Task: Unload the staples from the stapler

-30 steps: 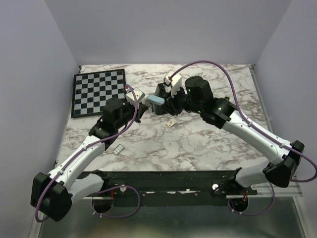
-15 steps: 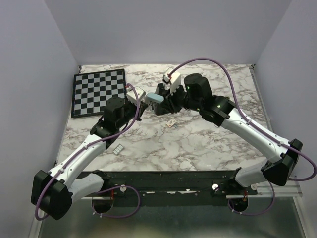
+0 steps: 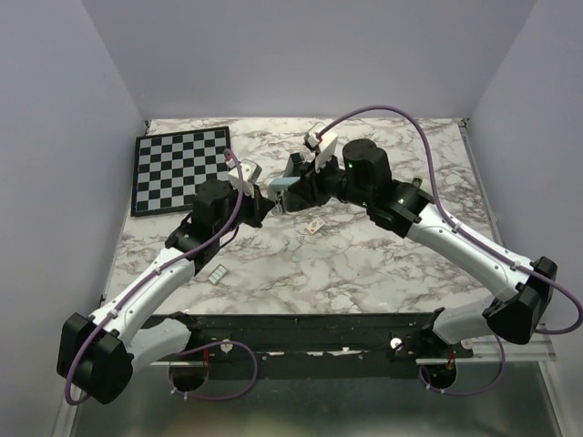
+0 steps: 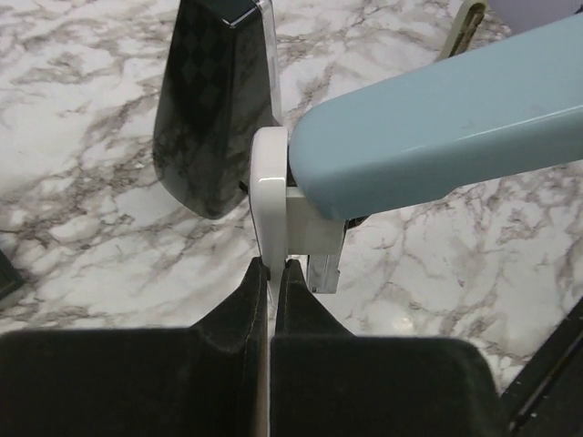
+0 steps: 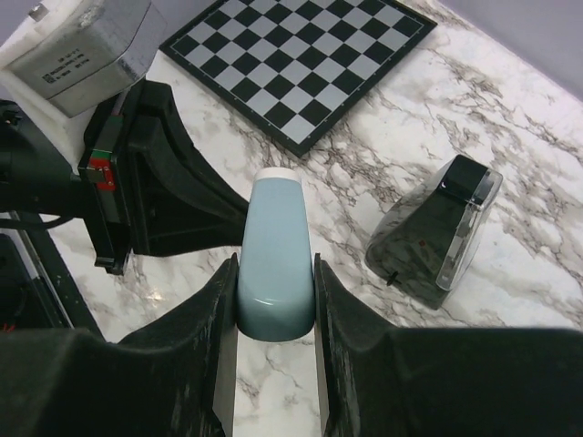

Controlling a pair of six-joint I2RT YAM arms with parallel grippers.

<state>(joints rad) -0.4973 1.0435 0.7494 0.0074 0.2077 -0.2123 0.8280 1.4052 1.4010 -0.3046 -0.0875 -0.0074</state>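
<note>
One strip of staples [image 3: 219,273] lies on the surface [image 3: 364,264] nearest you. Farther in, your left jaws are pinched tight on the white tab [image 4: 269,196] ending the stapler [image 5: 276,264], which your right jaws clamp aloft. You're opening the magazine, I judge; next, pull the tab straight out.

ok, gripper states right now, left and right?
Left gripper: shut on the white plastic end tab of the slim light blue stapler.
Right gripper: shut on that stapler's body.

The stapler [image 3: 284,185] is sitting mid-frame, the chessboard [image 3: 180,169] lying upper left, the staples [image 3: 219,274] lying lower left.
</note>
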